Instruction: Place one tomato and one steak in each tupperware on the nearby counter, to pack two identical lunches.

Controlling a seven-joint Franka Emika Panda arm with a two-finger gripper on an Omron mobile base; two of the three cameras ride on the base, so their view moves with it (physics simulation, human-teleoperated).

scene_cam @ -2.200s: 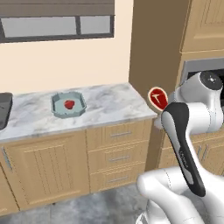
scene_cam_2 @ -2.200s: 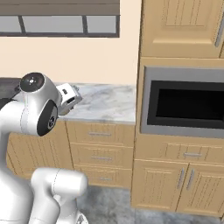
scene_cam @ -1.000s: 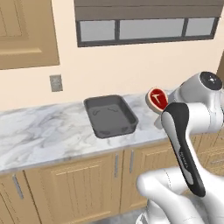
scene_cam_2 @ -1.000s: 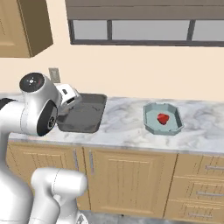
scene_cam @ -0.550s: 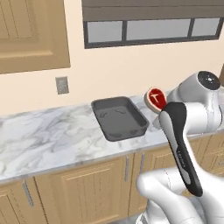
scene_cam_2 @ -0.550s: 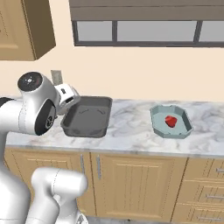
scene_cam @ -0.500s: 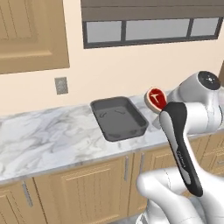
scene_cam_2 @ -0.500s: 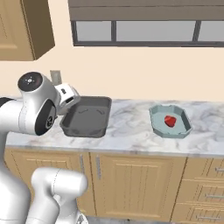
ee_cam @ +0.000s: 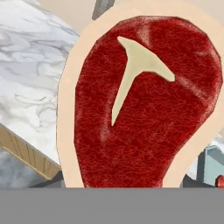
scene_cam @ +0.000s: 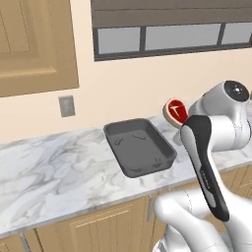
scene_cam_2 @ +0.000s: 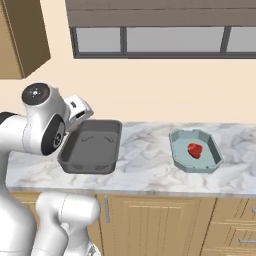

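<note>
The steak (ee_cam: 144, 105), a deep red slab with a pale fat rim and a T-shaped bone mark, sits right against the hand camera; the fingers themselves are hidden behind it, so their spread cannot be read directly, though the steak is carried at the hand and appears held. In the left base view the same steak (scene_cam: 175, 110) is raised above the surface (scene_cam: 54, 167), just beyond the right edge of the dark grey tupperware (scene_cam: 140, 147), clear of it. That grey box lies on the marbled stone, its inside bare. Well to its right, seen from the right base view, the pale teal tupperware (scene_cam_2: 181, 156) rests on the same surface with a red piece (scene_cam_2: 194, 149) inside. Window panes (scene_cam_2: 172, 39) run along the far wall.
</note>
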